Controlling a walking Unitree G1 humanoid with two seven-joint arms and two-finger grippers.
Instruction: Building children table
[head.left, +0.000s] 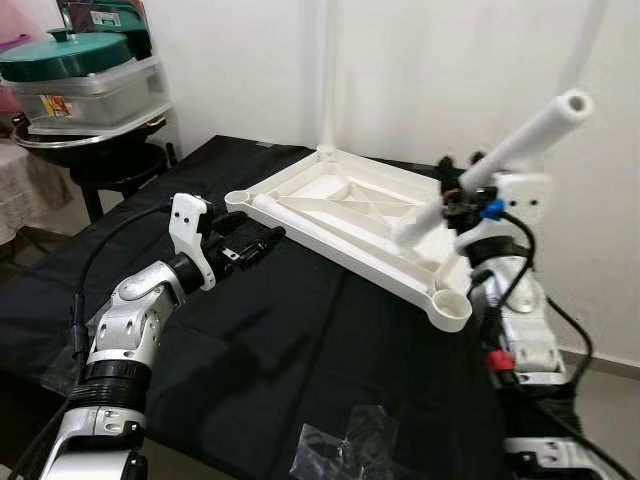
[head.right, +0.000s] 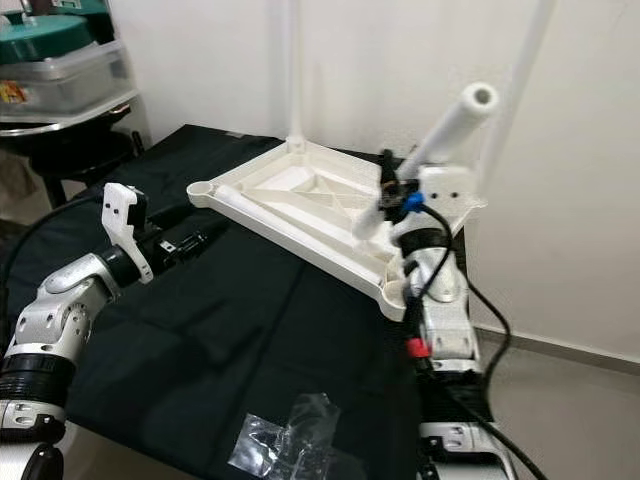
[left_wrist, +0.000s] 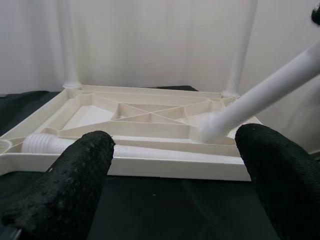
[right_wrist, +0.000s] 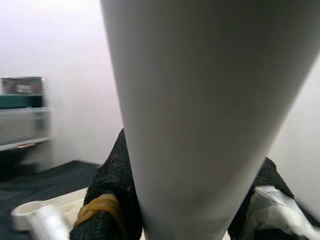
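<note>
**Right jaws on loose leg, tabletop upside down on bench**

Far left: a side stand with a lidded container on it, off the bench.

Left gripper hovers just above the black cloth, pointed at the near long edge of the tabletop and apart from it. Jaws wide, holding nothing; the left wrist view shows both fingers spread with the tabletop in the gap between them.

Middle: white plastic tabletop lies underside up on the cloth-covered bench, ribs showing. One white leg lies flat inside the tabletop along its near long edge, ribbed end toward the left corner socket. Two legs stand upright in the far corners: one at the far left corner, one at the far right. Near right corner socket is empty.

Right: right gripper is over the tabletop's right end, jaws closed on a fourth leg. That leg is tilted, its lower end down inside the tabletop, its open end up and to the right. The right wrist view has it clamped between the black fingers.

Near edge of the bench: crumpled clear plastic bag on the cloth.
</note>
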